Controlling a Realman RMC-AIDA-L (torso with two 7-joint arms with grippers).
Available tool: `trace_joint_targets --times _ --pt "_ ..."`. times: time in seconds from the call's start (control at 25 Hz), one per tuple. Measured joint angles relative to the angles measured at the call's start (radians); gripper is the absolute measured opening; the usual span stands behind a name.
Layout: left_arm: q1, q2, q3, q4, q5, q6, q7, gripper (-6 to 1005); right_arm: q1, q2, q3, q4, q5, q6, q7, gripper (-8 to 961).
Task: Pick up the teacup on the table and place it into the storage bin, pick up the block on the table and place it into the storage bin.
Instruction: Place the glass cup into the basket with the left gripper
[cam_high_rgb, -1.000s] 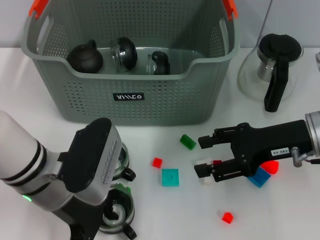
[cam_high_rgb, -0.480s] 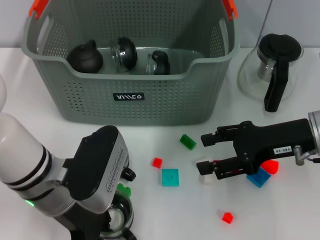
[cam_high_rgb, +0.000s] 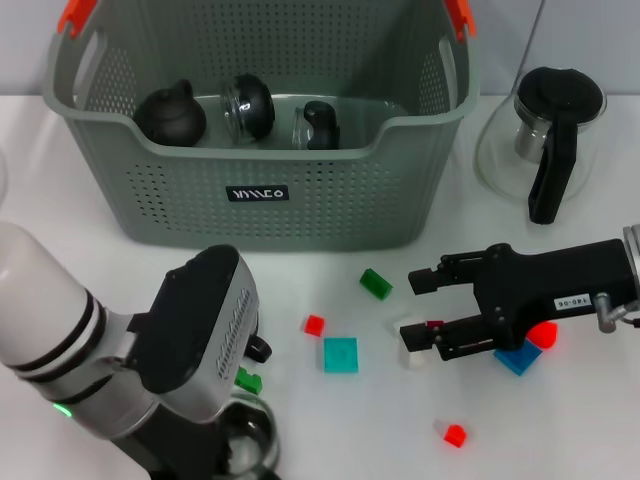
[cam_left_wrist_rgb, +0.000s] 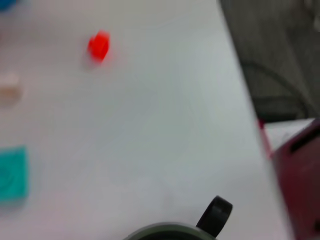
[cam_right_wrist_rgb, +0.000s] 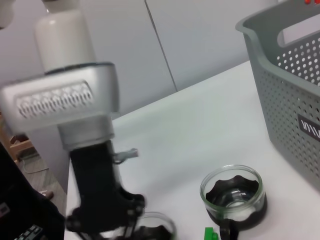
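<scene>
The grey-green storage bin (cam_high_rgb: 270, 190) stands at the back and also shows in the right wrist view (cam_right_wrist_rgb: 292, 80). It holds a black teapot (cam_high_rgb: 170, 113) and glass pieces. Two glass teacups sit at the front left. The farther teacup (cam_right_wrist_rgb: 232, 194) is mostly hidden in the head view, with only its handle (cam_high_rgb: 258, 348) showing. The nearer teacup (cam_high_rgb: 248, 438) lies under my left gripper (cam_right_wrist_rgb: 105, 215). My right gripper (cam_high_rgb: 414, 308) is open and well above the table. A white block (cam_high_rgb: 411, 350) lies by its lower finger.
Loose blocks lie on the white table: green (cam_high_rgb: 376, 283), small red (cam_high_rgb: 314, 324), teal (cam_high_rgb: 340, 354), red (cam_high_rgb: 455, 435), blue (cam_high_rgb: 518, 360), a red one (cam_high_rgb: 543, 335) and a green one (cam_high_rgb: 248, 380) by the cups. A glass kettle (cam_high_rgb: 545, 140) stands at the back right.
My left arm has moved toward the table's front edge and now covers more of the nearer teacup. My right gripper has drifted slightly right, staying open.
</scene>
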Motion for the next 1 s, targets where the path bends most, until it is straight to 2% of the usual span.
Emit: trace_joint_targets --times 0.12,0.24,0.32,0.44,0.56,0.68,0.84,1.0 --pt "-0.003 0.001 -0.065 0.047 -0.13 0.095 -0.013 46 -0.005 -0.01 0.001 0.002 0.0 -0.004 0.0 826" --pt "-0.027 0.005 -0.216 0.076 -0.35 0.185 -0.049 47 -0.017 -0.023 0.004 0.003 0.0 -0.007 0.0 826" --pt "-0.053 0.007 -0.315 0.077 -0.464 0.193 -0.086 47 -0.03 -0.033 0.009 0.007 0.0 -0.01 0.0 827" --pt "-0.115 0.008 -0.464 0.076 -0.539 0.109 -0.168 47 -0.053 -0.054 0.019 0.013 0.0 -0.015 0.006 827" --pt "-0.186 0.017 -0.539 0.05 -0.516 -0.061 -0.269 48 -0.075 -0.074 0.045 0.015 0.0 -0.032 0.013 827" --pt "-0.265 0.046 -0.544 -0.023 -0.431 -0.255 -0.384 46 -0.09 -0.088 0.081 0.019 -0.007 -0.059 0.013 826" --pt "-0.407 0.079 -0.539 -0.194 -0.264 -0.442 -0.501 45 -0.098 -0.093 0.127 0.024 -0.037 -0.07 0.013 826" --pt "-0.546 0.094 -0.539 -0.399 -0.094 -0.587 -0.578 45 -0.096 -0.093 0.143 0.025 -0.061 -0.076 0.016 826"
